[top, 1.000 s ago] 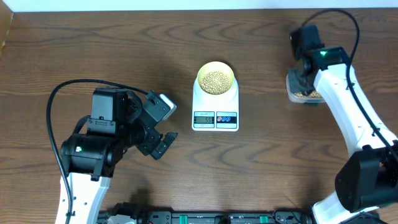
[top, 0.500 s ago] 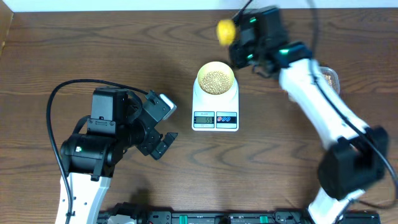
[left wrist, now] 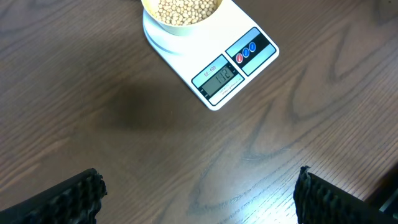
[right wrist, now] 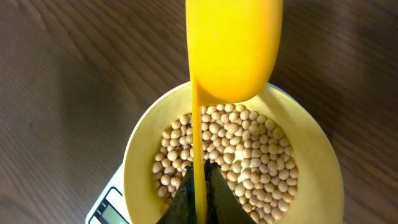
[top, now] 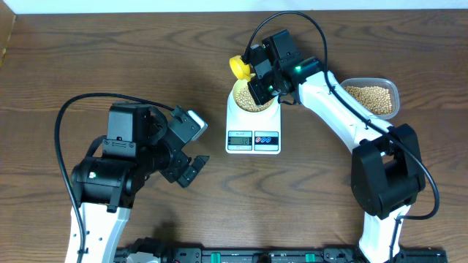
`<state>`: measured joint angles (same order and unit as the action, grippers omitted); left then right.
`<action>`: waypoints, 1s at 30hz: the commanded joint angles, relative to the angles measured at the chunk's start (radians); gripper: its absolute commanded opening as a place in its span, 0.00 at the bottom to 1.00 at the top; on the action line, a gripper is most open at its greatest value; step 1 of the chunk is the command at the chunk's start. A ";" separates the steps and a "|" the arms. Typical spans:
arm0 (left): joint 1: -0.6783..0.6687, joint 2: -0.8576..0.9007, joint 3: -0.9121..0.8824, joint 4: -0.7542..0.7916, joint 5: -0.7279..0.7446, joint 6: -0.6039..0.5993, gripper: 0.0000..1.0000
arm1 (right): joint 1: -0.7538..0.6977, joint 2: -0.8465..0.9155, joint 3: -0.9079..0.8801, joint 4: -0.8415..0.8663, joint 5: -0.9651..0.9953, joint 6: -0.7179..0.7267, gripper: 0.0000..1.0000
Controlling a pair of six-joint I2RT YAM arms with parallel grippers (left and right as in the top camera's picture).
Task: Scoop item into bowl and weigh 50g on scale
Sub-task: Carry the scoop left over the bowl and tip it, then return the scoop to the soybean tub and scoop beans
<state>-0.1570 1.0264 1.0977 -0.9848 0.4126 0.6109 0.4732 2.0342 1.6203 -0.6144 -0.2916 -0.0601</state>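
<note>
Swung from tub [top: 395, 98] to bowl [right wrist: 134, 162] on scale [top: 253, 139]: spoon [right wrist: 233, 50] clamped in right fingers [right wrist: 180, 198]; left fingers [left wrist: 62, 199] wide apart; tipping likely next.

We show round tan beans [right wrist: 255, 155] in the small pale yellow bowl [right wrist: 134, 155], on the white plastic scale [top: 253, 123] by the worktop's [top: 329, 204] far edge; yellow plastic spoon [top: 239, 67] above, clear plastic tub [top: 397, 98] rightward.

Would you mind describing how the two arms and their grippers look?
The left arm and right arm each have white links, bulky black joint housings, a looping black cable and a small green light. The left gripper and right gripper are black.
</note>
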 commanded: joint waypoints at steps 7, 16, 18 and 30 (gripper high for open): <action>0.005 0.000 0.019 -0.002 -0.002 0.017 0.99 | -0.013 -0.063 0.048 0.060 -0.007 -0.034 0.01; 0.005 0.000 0.019 -0.002 -0.002 0.017 0.99 | -0.037 -0.195 0.117 -0.254 -0.007 -0.062 0.01; 0.005 0.000 0.019 -0.002 -0.002 0.017 0.99 | -0.051 -0.227 0.117 -0.377 -0.006 -0.069 0.01; 0.005 0.000 0.019 -0.002 -0.002 0.017 0.99 | -0.263 -0.247 0.117 -0.775 0.110 0.134 0.01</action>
<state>-0.1570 1.0264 1.0977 -0.9840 0.4126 0.6106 0.3111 1.7832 1.7241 -1.3289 -0.2569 -0.0483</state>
